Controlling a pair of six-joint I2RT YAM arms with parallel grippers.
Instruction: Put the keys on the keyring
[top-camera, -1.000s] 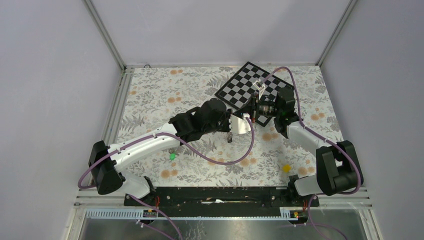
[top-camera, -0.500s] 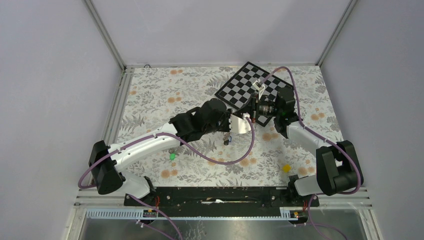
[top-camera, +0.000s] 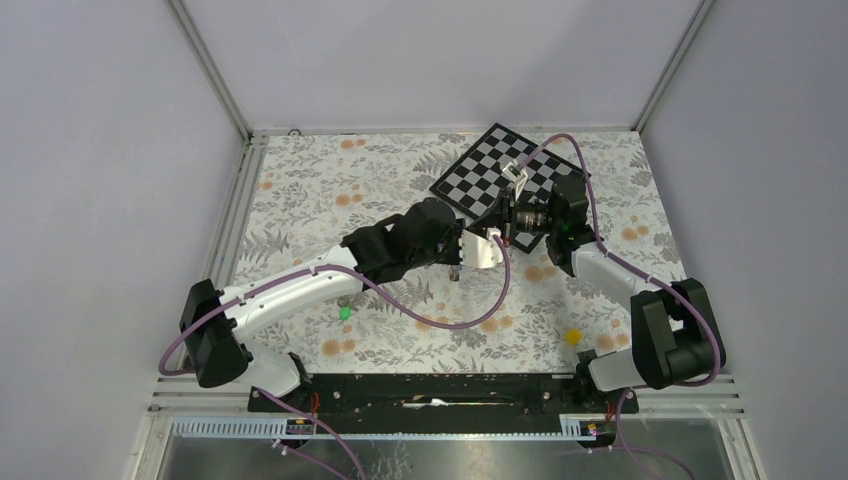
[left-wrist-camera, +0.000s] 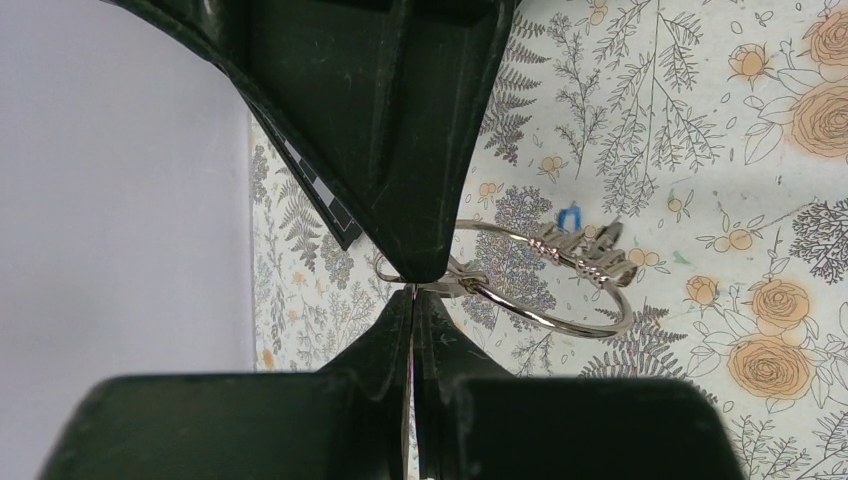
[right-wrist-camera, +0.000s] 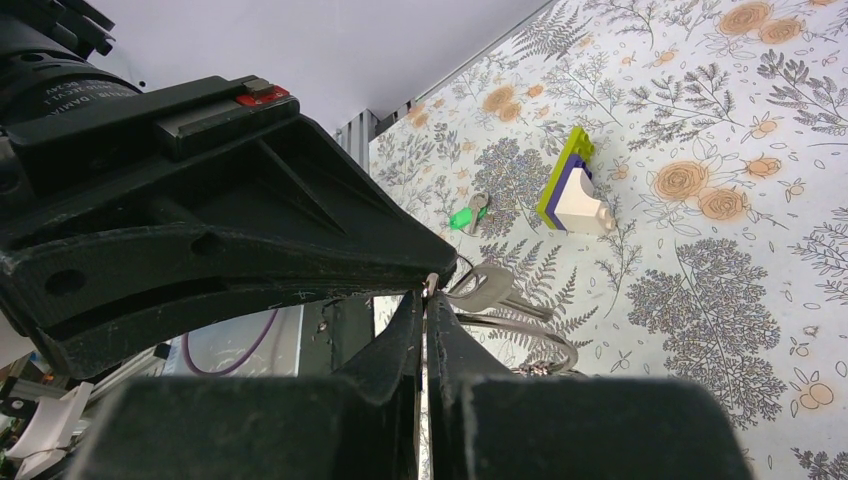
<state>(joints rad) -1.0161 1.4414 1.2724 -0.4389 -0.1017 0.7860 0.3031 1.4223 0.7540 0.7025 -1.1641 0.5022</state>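
Both grippers meet above the middle of the floral mat. My left gripper (top-camera: 462, 250) is shut on the rim of the thin silver keyring (left-wrist-camera: 560, 322); its tips (left-wrist-camera: 413, 287) pinch the wire. Small metal keys (left-wrist-camera: 592, 257) hang on the ring's far side, and a blue key head (left-wrist-camera: 570, 216) shows behind them. My right gripper (top-camera: 496, 236) is shut, its tips (right-wrist-camera: 428, 290) pinching the same keyring (right-wrist-camera: 545, 335), with a plain silver key (right-wrist-camera: 492, 287) hanging right at them. A green-headed key (top-camera: 345, 312) lies loose on the mat, also in the right wrist view (right-wrist-camera: 462, 217). The black-headed key is not visible.
A yellow-white-purple wedge block (right-wrist-camera: 575, 185) lies on the mat near the green key. A small yellow cube (top-camera: 572, 337) sits front right. A checkerboard (top-camera: 505, 175) lies at the back, under the right arm. Metal rails border the mat.
The keys dangling below the two grippers swung slightly. The right wrist shifted a little. Both grippers stay shut at the same spot.
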